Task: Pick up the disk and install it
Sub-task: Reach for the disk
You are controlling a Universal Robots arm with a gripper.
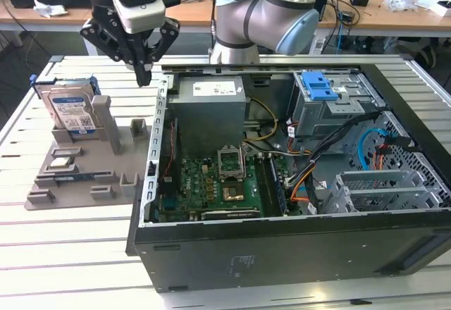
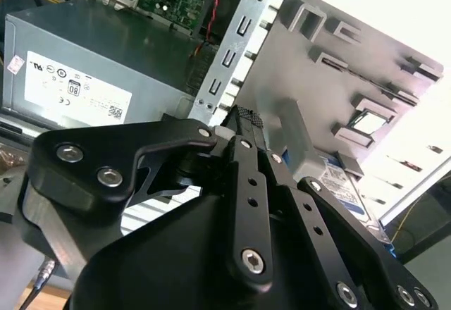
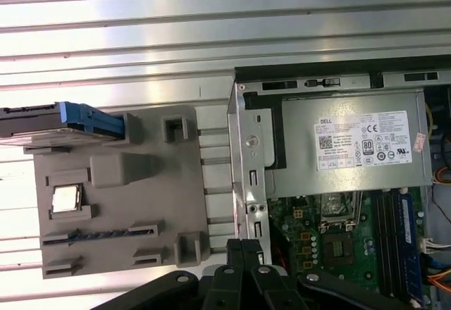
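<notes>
The disk (image 1: 70,110) stands upright on its edge in a slot of a grey holder (image 1: 106,156), at the exterior view's left, outside the computer case. It is silver with a white-and-blue label and a blue frame. The first wrist view shows the disk (image 3: 49,121) edge-on, and the second wrist view shows a corner of the disk (image 2: 347,189) past the fingers. My gripper (image 1: 143,79) hangs in the air between the holder and the case's wall, to the right of the disk and apart from it. Its black fingers (image 3: 243,248) are shut together with nothing between them.
The open computer case (image 1: 282,253) lies on a slatted white table (image 1: 70,253). Inside are a grey power-supply box (image 1: 211,109), a green motherboard (image 1: 211,183), and a grey metal cage with a blue latch (image 1: 320,84). The holder also carries a chip (image 3: 65,199) and a memory stick (image 3: 99,235).
</notes>
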